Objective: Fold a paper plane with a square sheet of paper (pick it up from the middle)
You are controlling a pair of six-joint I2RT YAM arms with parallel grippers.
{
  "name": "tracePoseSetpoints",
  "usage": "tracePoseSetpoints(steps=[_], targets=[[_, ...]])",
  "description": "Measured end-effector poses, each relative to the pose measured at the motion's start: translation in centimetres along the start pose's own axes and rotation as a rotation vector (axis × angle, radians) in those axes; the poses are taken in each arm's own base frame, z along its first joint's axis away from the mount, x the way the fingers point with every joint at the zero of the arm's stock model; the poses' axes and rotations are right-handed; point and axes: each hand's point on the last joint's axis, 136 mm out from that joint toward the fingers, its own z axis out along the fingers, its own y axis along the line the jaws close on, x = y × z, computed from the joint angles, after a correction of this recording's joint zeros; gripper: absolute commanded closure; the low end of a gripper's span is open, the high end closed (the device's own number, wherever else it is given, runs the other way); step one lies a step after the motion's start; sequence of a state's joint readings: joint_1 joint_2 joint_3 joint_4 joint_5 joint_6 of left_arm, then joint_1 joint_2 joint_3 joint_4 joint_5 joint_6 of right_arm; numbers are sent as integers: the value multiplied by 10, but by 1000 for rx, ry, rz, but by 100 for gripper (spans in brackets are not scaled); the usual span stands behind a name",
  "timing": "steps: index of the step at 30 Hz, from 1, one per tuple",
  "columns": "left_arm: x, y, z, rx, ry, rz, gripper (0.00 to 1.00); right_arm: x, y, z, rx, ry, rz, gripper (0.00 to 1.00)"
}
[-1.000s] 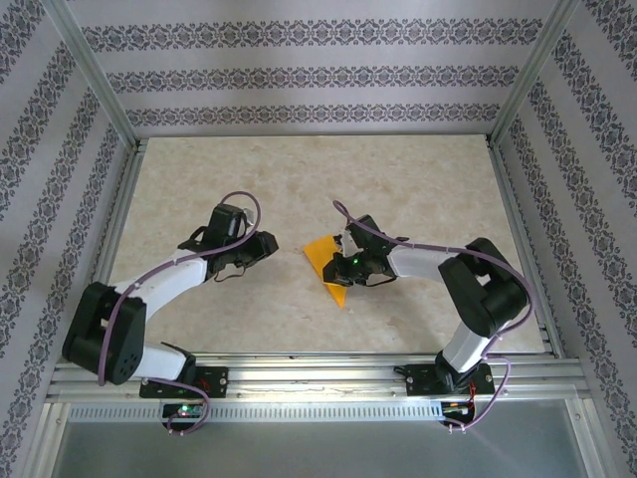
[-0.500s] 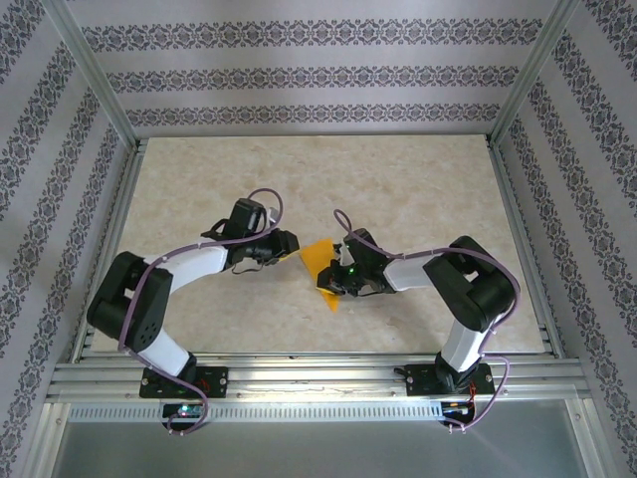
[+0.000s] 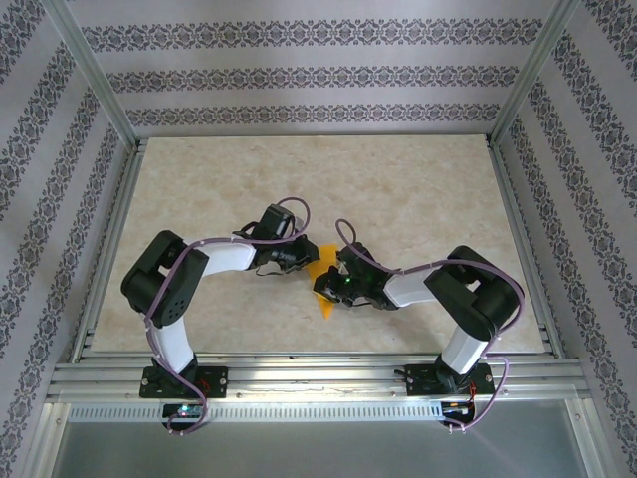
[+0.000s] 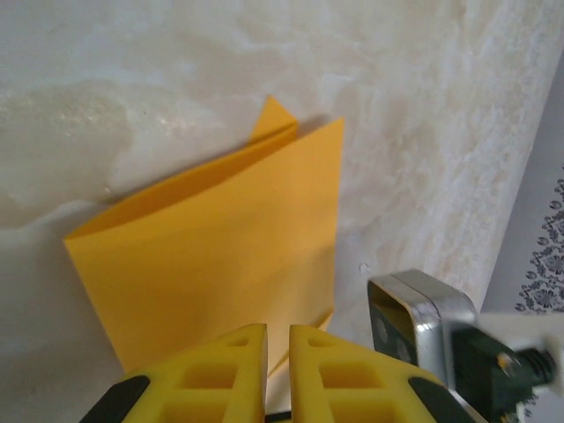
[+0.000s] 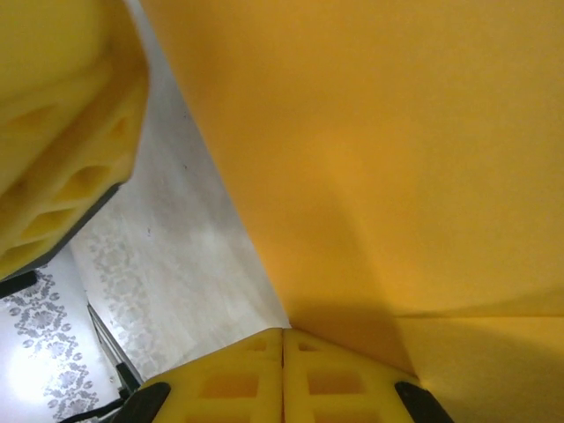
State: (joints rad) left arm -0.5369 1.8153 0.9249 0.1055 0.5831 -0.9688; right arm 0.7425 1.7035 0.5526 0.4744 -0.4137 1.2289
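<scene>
Orange-yellow creased paper (image 4: 220,264), pinched by right fingers (image 5: 231,381); left fingers (image 4: 225,374) near-closed at its edge, grip unclear.

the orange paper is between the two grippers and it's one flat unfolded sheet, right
Not unfolded. The square sheet of paper is between the left gripper and the right gripper, but it is folded: the left wrist view shows a crease along its far edge, with a second layer and a corner poking out behind it.
</scene>
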Motion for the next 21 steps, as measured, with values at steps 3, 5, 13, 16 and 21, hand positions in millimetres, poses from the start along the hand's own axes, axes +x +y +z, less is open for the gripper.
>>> tracePoseSetpoints(steps=[3,5,13,16,21], targets=[[-1,6,6,-12,-2,-13,87,1,0,-1,-6,-30,10,93],[-2,11,8,-26,-6,-18,87,3,0,-2,-3,-41,4,92],[-3,20,16,-39,-5,-20,89,-4,31,-33,-46,-117,-95,85],[-2,20,16,-39,-4,-8,89,-24,35,-57,-56,-181,-105,80],[-1,19,17,-34,6,26,89,-58,-2,-85,48,-239,-47,77]])
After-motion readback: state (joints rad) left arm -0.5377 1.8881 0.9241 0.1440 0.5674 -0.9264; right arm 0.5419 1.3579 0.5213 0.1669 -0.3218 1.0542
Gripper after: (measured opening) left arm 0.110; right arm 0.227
